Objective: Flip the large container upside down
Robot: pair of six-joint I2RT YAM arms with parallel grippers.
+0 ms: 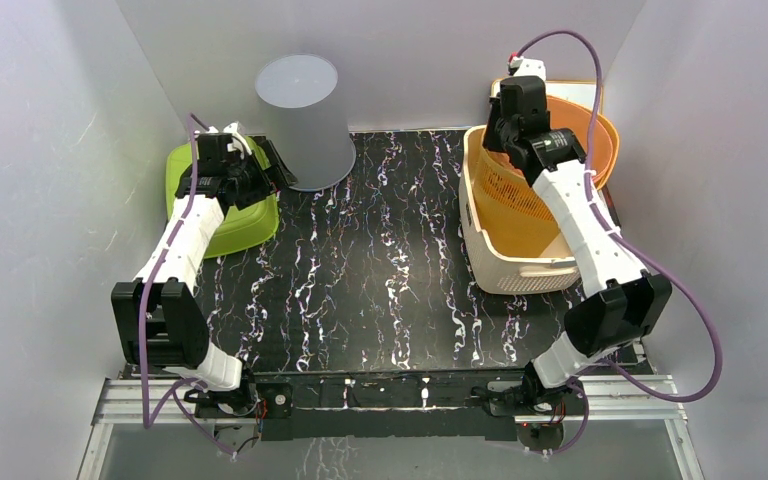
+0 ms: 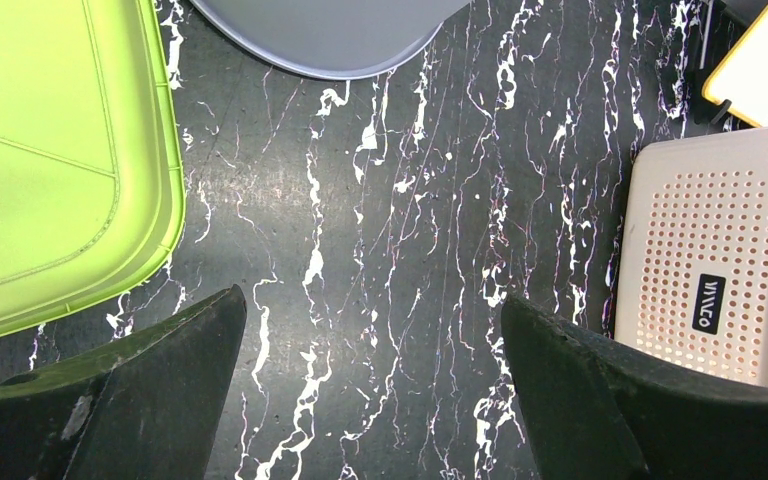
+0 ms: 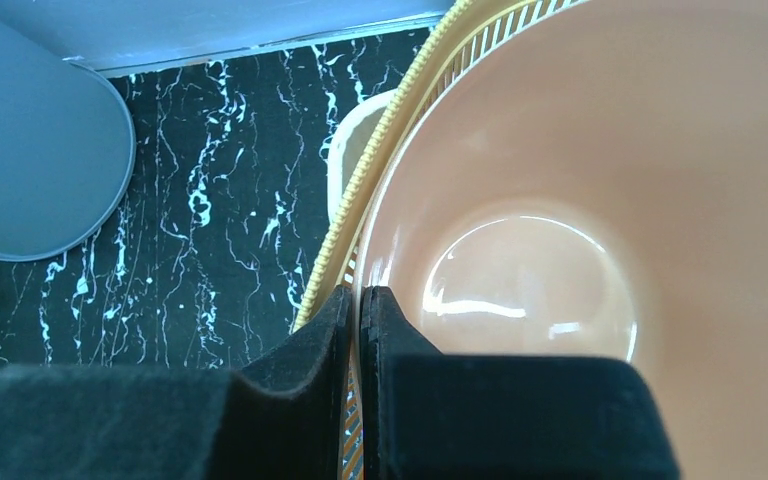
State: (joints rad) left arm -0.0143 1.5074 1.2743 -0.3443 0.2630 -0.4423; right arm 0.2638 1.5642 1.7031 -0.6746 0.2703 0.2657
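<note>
Above the basket, right claw pinches orange bowl, arm outstretched.

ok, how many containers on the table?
5: grey bin at back centre; green tub at left; cream basket at right, holding an orange slatted basket with an orange bowl in it. More may be hidden behind.

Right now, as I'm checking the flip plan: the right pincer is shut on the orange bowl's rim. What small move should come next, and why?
Probably raise the right pincer straight up a little. It is shut on the orange bowl at its rim, and the bowl sits close against the slotted strainer in the cream basket, so it likely needs clearance before tipping over.
</note>
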